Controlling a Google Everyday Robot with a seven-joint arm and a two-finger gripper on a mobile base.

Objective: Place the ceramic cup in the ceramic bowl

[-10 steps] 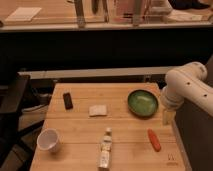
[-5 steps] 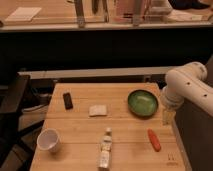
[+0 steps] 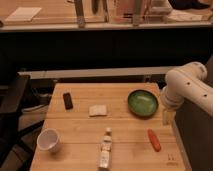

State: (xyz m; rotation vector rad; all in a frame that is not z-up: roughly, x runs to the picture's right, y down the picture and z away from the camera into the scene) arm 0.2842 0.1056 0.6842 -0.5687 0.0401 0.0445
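Observation:
The white ceramic cup (image 3: 49, 140) stands upright near the front left corner of the wooden table (image 3: 80, 127). The green ceramic bowl (image 3: 143, 103) sits at the back right of the table. My white arm (image 3: 187, 90) reaches in from the right. The gripper (image 3: 168, 117) hangs at the table's right edge, just right of the bowl and far from the cup.
A small white bottle (image 3: 105, 148) lies at the front middle. A red-orange object (image 3: 154, 140) lies at the front right. A white folded cloth (image 3: 98, 110) lies mid-table and a black object (image 3: 67, 100) at the back left. A counter runs behind the table.

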